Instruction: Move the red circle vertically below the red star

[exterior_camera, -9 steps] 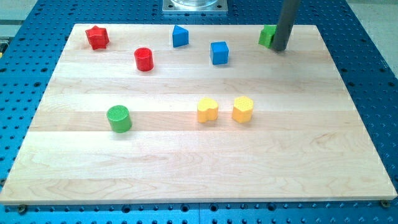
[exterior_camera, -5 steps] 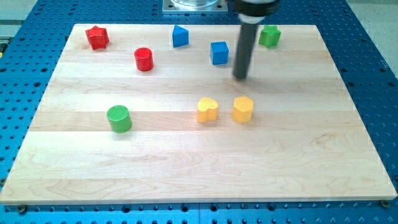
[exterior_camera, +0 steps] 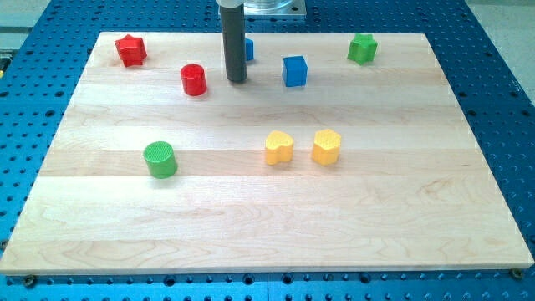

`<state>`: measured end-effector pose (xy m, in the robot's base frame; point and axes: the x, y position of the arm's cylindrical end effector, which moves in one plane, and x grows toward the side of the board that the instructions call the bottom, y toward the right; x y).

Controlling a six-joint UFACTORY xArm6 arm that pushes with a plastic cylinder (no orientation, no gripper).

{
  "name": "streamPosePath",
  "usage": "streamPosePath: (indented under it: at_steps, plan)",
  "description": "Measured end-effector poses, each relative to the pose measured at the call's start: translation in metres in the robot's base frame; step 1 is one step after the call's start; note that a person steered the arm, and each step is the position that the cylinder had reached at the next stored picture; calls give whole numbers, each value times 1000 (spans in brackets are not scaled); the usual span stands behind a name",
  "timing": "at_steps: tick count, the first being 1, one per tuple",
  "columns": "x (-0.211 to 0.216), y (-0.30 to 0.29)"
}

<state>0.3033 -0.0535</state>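
Near the view's top, your rod descends from the frame edge; my tip rests on the wooden board, just to the right of the red circle, not touching it. The rod has no fingers, so nothing is gripped. It hides most of a blue block, whose shape you cannot make out. The red star sits at the top left corner. Elsewhere lie a blue cube, green star-like block, green cylinder, yellow heart and yellow hexagon.
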Motion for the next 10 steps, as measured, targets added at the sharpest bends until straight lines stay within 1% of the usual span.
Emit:
streamPosePath:
  at_steps: [1,2,3,5,6,8,10]
  plan:
    - [7,-49]
    - [40,-106]
    - [49,-128]
    - [46,-141]
    - [80,-155]
    - [106,-128]
    - [135,-145]
